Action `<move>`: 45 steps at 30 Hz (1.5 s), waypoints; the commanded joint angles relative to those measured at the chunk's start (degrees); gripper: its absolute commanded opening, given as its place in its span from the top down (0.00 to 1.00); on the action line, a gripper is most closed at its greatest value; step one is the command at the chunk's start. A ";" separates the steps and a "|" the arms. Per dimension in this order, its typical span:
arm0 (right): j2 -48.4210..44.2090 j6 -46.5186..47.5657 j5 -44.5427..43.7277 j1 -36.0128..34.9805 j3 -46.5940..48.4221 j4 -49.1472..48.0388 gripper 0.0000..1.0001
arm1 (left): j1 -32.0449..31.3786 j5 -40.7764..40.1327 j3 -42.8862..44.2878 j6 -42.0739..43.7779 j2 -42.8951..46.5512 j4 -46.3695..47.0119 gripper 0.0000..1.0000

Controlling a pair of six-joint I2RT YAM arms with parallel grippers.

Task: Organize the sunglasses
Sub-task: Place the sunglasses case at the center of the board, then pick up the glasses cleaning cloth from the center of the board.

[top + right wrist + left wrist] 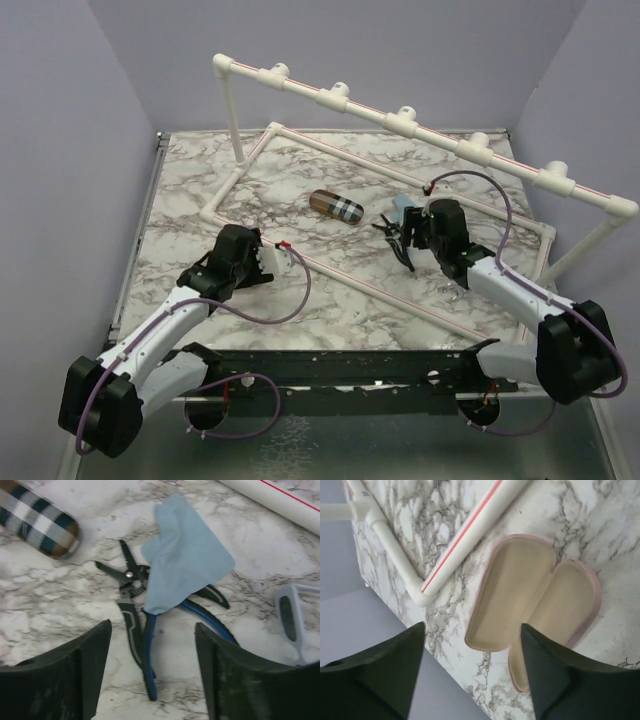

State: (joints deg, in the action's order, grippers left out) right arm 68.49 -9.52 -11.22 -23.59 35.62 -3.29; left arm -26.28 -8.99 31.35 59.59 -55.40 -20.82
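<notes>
If the right claw (pixel 152 630), held apart above the pliers (pixel 135 625), is lowered straight, the pliers may be seized, since the sunglasses (pixel 295 615) are located outside one finger; the left claw (pixel 472 630) is held apart over the open pink case (pixel 520 590).

The marbled worktop (pixel 340 300) carries a white pipe frame (pixel 230 185), a plaid case (pixel 335 205) mid-table, pliers (pixel 132 625) partly under a blue cloth (pixel 187 555) to its right, sunglasses (pixel 292 612) beside them, and an open pink case (pixel 530 590) at left.

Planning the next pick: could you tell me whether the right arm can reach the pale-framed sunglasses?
Probably yes: the sunglasses lie uncovered beside the open right tool; the cloth and pliers lie clear of them.
</notes>
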 commanded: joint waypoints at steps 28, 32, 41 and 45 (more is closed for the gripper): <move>40.84 -0.92 3.27 10.92 30.74 16.27 0.51 | 1.32 10.42 25.30 -36.90 -6.19 -28.49 0.01; 42.69 -1.65 3.89 10.94 31.17 20.10 0.53 | 1.32 9.81 25.26 -36.03 -6.24 -28.40 0.01; 40.02 -0.89 3.58 10.94 27.87 18.63 0.99 | 1.32 10.17 27.40 -35.62 -7.64 -27.99 0.01; 36.19 0.41 3.03 10.89 27.51 16.70 1.00 | 1.32 10.22 26.70 -35.73 -7.41 -28.03 0.01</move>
State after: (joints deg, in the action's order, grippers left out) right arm 107.53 -10.81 -6.90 -12.73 65.39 10.55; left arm -25.19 -0.38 56.95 23.46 -62.85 -49.30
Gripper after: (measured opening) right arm 0.008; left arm 0.988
